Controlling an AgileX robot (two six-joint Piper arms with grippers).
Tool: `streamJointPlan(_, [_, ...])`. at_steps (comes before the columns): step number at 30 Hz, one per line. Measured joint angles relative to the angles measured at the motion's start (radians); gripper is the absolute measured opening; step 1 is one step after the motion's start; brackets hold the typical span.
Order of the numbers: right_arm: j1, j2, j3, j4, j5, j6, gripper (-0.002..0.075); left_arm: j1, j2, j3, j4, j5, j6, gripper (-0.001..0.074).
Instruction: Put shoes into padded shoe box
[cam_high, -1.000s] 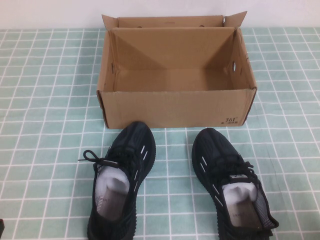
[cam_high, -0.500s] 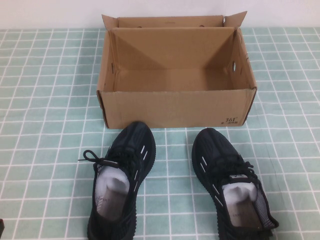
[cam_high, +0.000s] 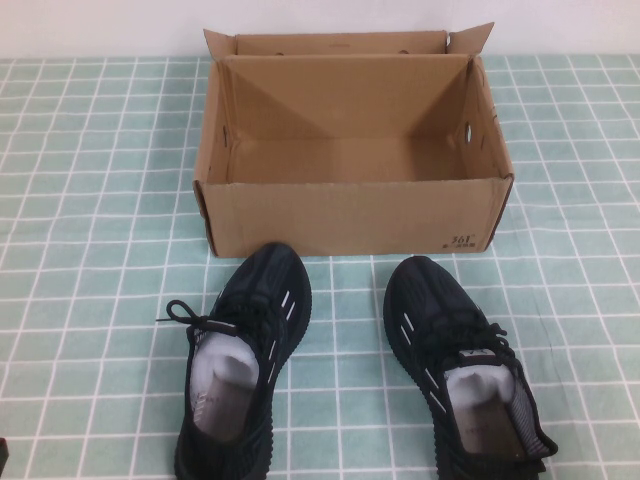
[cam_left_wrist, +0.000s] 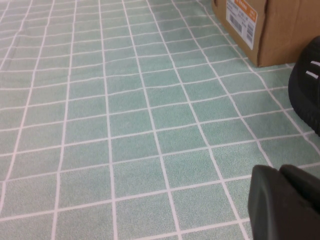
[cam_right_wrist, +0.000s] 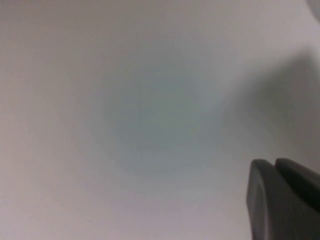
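I am seeing the cardboard shoe box (cam_high: 352, 215) standing open on the green tiled cloth (cam_high: 90, 200), with nothing inside. The two shoes (cam_high: 243, 365) are lying side by side just in front of it, toes pointing to its near wall, not touching. The left gripper (cam_left_wrist: 285, 205) is hanging low over the cloth, left of the shoes, its fingers pressed together and holding nothing. The right gripper (cam_right_wrist: 282, 200) is also closed and empty, facing a blank pale surface.

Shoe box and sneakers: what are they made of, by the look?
Shoe box: brown corrugated cardboard, matte, with folded flaps and creases. Sneakers, left and right: black knit-looking fabric uppers, white dash marks, grey-white insoles, likely foam. Left gripper is parked clear and right gripper is moving, jaws shut.
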Motion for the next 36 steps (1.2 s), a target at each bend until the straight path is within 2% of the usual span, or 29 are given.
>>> streamJointPlan(5, [0.0, 0.009, -0.178, 0.03, 0.1, 0.017, -0.0006, 0.0, 0.0, 0.0, 0.0, 0.0, 0.0, -0.0006])
streamJointPlan(7, [0.0, 0.032, -0.292, 0.032, 0.21, 0.046, -0.0006, 0.0, 0.0, 0.0, 0.0, 0.0, 0.0, -0.0006])
streamJointPlan(13, [0.0, 0.198, -0.658, 0.014, 0.815, 0.078, -0.0006, 0.0, 0.0, 0.0, 0.0, 0.0, 0.0, -0.0006])
streamJointPlan(16, [0.0, 0.343, -0.811, -0.019, 1.068, 0.033, -0.0006, 0.0, 0.0, 0.0, 0.0, 0.0, 0.0, -0.0006])
streamJointPlan(18, [0.0, 0.417, -0.87, -0.035, 1.168, -0.046, -0.0006, 0.0, 0.0, 0.0, 0.0, 0.0, 0.0, -0.0006])
streamJointPlan(21, [0.0, 0.492, -0.894, -0.068, 1.174, -0.145, -0.0006, 0.0, 0.0, 0.0, 0.0, 0.0, 0.0, -0.0006])
streamJointPlan(25, [0.0, 0.568, -0.89, -0.016, 1.162, -0.148, -0.0006, 0.0, 0.0, 0.0, 0.0, 0.0, 0.0, -0.0006])
streamJointPlan(28, [0.0, 0.627, -0.892, -0.005, 1.271, -0.16, -0.0006, 0.0, 0.0, 0.0, 0.0, 0.0, 0.0, -0.0006])
streamJointPlan(32, [0.028, 0.721, -0.892, 0.139, 1.432, -0.37, -0.0006, 0.0, 0.0, 0.0, 0.0, 0.0, 0.0, -0.0006])
streamJointPlan(36, [0.14, 0.846, -0.933, 0.363, 1.63, -0.751, -0.0006, 0.0, 0.0, 0.0, 0.0, 0.0, 0.0, -0.0006])
